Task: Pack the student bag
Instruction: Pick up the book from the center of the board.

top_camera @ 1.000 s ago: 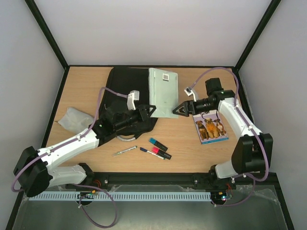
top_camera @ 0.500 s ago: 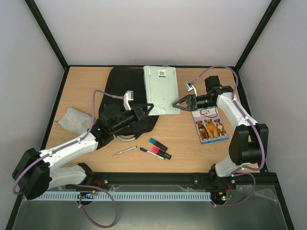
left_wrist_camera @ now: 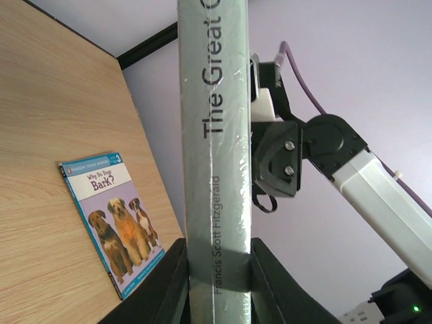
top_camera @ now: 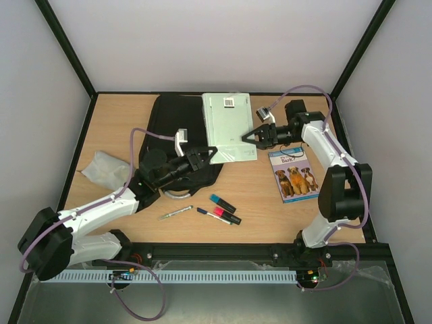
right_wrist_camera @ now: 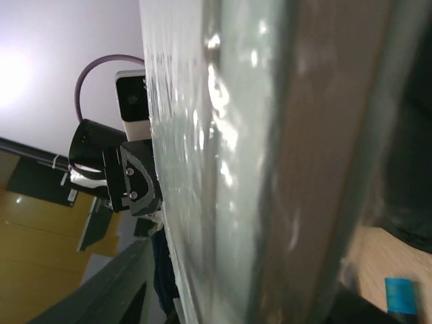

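The student bag (top_camera: 169, 118) is a large black soft backpack with rounded corners. It lies flat on the tabletop (top_camera: 121, 128), beneath the left hand (top_camera: 210, 155) and stretching away from it toward the far edge. A grey loop (top_camera: 177, 194) pokes out at its near end. A pale green book (top_camera: 228, 125) overlaps its right side.

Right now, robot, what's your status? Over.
Left gripper clamped on green book. Right gripper at its right edge, grip unclear. Bag on table, book not inside.
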`<state>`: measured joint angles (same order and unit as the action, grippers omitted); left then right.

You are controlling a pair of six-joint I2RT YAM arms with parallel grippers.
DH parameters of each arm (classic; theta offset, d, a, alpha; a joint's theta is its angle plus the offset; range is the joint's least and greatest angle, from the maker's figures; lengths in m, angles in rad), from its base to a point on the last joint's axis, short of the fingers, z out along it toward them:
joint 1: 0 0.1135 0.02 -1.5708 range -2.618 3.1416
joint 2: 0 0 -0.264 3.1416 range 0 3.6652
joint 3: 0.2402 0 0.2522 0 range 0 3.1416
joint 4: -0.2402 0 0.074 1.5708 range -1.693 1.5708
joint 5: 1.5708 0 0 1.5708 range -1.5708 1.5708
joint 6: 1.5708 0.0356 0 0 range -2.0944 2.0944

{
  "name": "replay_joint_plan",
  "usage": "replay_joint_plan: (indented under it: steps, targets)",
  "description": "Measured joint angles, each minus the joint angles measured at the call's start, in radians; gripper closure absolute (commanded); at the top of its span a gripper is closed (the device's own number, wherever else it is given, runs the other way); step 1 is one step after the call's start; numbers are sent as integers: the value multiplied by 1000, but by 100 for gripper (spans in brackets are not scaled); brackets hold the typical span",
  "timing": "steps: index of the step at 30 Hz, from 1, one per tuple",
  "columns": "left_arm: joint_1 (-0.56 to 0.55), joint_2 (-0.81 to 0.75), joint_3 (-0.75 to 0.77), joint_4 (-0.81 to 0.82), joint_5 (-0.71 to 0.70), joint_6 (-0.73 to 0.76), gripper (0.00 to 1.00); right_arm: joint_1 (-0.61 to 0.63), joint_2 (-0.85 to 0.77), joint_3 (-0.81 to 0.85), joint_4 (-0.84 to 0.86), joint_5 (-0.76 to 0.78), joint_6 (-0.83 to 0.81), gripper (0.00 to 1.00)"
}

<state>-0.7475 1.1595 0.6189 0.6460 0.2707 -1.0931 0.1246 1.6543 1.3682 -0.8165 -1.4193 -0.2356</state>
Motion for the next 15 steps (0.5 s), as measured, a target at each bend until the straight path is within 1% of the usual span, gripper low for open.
replay_joint_plan:
  steps: [1,2,3,6,7,8,9,10,11,12,13,15]
  targets:
    - [0,0,0,-1,2,0,98,0,12,10,-3,-4,-2,59]
    - [0,0,0,-1,4,0,98,0,22,18,-10,-8,-3,66]
    - [0,0,0,-2,6,-1,98,0,31,24,-19,-10,-8,70]
    - [0,1,0,-10,11,-5,98,-1,45,31,-39,-39,-16,80]
    - [1,4,-1,-11,13,-11,92,-3,45,32,-45,-54,-19,83]
    - [1,7,-1,-13,14,-15,76,-4,45,32,-50,-66,-20,85]
    - [1,9,-1,-12,14,-15,52,-5,45,32,-53,-66,-27,88]
    - [1,10,2,-16,14,-14,33,-5,45,32,-55,-66,-29,91]
    - [1,11,5,-33,13,-1,21,-5,45,32,-58,-65,-28,93]
    - [0,16,10,-53,13,8,15,-5,43,32,-58,-52,-28,96]
    - [0,18,18,-79,12,17,12,-5,40,31,-57,-31,-25,98]
    - [0,21,47,-150,5,48,7,-7,37,18,-52,11,-21,99]
